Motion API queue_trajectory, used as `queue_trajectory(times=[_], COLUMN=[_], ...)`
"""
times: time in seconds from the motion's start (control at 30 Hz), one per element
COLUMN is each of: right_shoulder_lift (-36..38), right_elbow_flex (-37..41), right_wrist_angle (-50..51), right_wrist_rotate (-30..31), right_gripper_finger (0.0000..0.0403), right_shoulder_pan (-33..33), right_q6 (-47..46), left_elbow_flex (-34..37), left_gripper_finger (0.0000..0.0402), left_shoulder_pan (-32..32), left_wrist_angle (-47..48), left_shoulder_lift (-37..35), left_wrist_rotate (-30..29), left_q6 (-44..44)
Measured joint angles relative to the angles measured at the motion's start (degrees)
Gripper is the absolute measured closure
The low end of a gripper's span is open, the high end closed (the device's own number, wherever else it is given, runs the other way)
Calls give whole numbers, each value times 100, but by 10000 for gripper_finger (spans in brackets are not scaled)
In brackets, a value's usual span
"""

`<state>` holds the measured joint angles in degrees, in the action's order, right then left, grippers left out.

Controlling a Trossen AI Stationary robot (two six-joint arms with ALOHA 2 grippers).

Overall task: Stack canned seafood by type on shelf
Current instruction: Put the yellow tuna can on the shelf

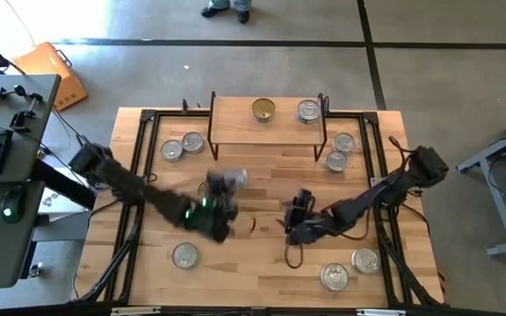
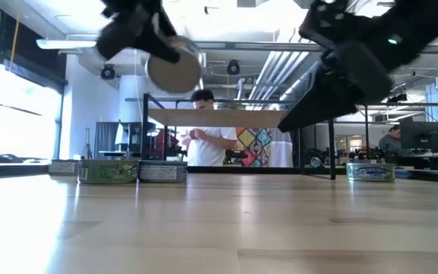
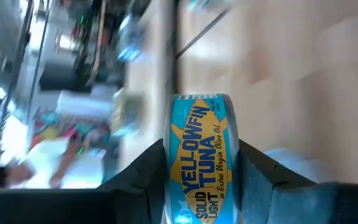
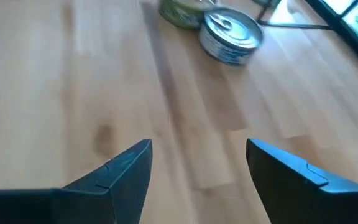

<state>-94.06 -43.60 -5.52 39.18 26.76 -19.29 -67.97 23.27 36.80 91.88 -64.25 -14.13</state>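
Note:
My left gripper (image 1: 219, 188) is shut on a tuna tin (image 3: 201, 155) with a blue and yellow side label, held in the air over the table's middle, in front of the shelf (image 1: 266, 128). On the shelf's wooden top stand a gold-lidded tin (image 1: 263, 110) and a silver-lidded tin (image 1: 308, 111), each on its flat base. My right gripper (image 4: 197, 155) hovers open above bare tabletop right of centre, holding nothing. More tins stand on the table, left and right of the shelf and near the front edge. My left gripper pinches the tin between its two fingers, one finger (image 3: 143, 171) on each flat face, so the labelled side wall (image 3: 204, 134) shows between them. The tin is lifted clear of the table (image 2: 175, 65) and turned on edge, its flat faces tilted away from level.
Two tins (image 1: 183, 147) stand left of the shelf, two (image 1: 339, 151) to its right. One tin (image 1: 184, 255) sits near the front left, two (image 1: 350, 269) at the front right. A person (image 2: 204, 129) stands beyond the table's far edge.

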Motion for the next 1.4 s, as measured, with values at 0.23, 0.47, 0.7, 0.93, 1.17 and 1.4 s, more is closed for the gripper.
queue_trajectory(times=[0.23,0.47,0.7,0.93,1.17,1.4], right_shoulder_lift=[0,0,0,-1,-2,-2], right_elbow_flex=[771,816,816,816,816,816], right_wrist_angle=[-1621,-1623,-1619,-1619,-1619,-1619], right_wrist_rotate=[-36,-34,-2,80,80,126], right_gripper_finger=[149,149,149,149,149,149], right_shoulder_pan=[250,256,250,249,249,143], right_q6=[18,-126,-125,-144,-177,-171], left_elbow_flex=[-113,-113,-114,-113,-113,-115], left_gripper_finger=[274,274,212,153,136,191], left_shoulder_pan=[-2107,-3763,-4117,-4114,-4072,-4670], left_wrist_angle=[-139,-926,-978,-969,-936,-614], left_shoulder_lift=[-376,-335,-330,-386,-760,-932], left_wrist_rotate=[622,2059,2756,3347,3458,3965], left_q6=[-2161,-2754,-2828,-2624,-1834,-652])
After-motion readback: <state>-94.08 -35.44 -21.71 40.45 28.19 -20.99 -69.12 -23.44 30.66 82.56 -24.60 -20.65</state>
